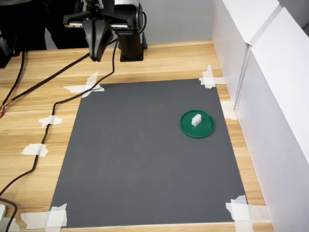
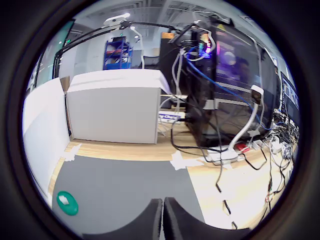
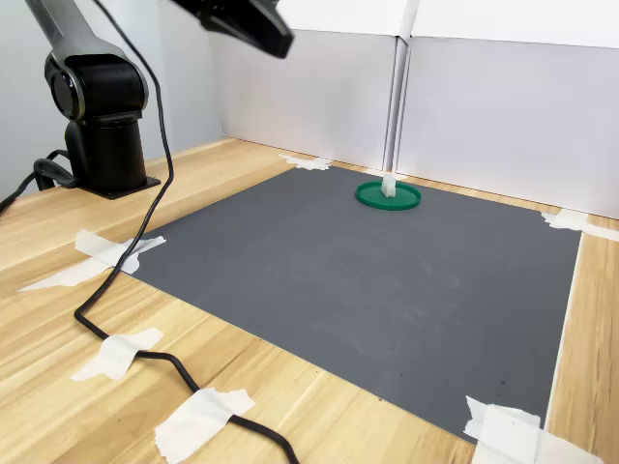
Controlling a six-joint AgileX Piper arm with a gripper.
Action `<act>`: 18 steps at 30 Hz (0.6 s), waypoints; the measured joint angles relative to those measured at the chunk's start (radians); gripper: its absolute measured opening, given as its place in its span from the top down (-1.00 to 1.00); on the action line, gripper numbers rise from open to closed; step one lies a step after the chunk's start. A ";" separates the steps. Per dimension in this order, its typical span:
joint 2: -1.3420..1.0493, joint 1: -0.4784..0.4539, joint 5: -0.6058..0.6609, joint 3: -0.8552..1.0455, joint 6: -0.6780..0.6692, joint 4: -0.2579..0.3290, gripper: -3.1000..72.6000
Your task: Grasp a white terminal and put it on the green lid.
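My black two-fingered hand hung in the air above the far edge of the light wooden surface, beside my black arm base, its fingers pressed together and holding nothing; in the wrist view the two dark fingertips met with only a thin seam between them. The tiny whitish plastic terminal block sat on the flat round dark-green plastic lid, roughly at its middle, and appeared there in the second exterior view as a small pale piece on the green lid. The lid lay on the dark grey rectangular mat, close to the mat's edge on the first exterior view's right and nearer its far corner than its near one, well apart from my hand. Strips of white tape held the mat's corners to the surface. A black cable, taped down in several places, ran along the surface beside the mat's edge on the first exterior view's left. White panels stood along the surface's edge on the first exterior view's right.
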 joint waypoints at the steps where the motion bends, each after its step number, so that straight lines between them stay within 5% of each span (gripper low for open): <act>1: -0.043 -0.002 -0.016 0.045 0.000 0.000 0.95; 18: -0.385 -0.005 -0.082 0.309 0.000 0.000 0.96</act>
